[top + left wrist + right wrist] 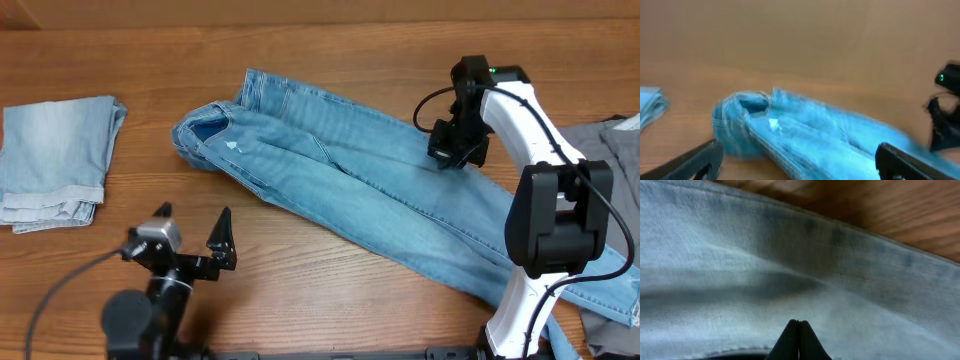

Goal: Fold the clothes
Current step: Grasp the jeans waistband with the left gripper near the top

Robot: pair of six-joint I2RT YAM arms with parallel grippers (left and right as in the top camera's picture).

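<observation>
Well, the jeans (350, 190) lie across the table (350, 300), from far middle to near right. On them sits the right gripper (455, 150), fingers together; any pinched cloth is hard to make out. Near left, the left gripper (195, 212) hangs spread. At right, the grey trousers (620, 140) are cut off.
</observation>
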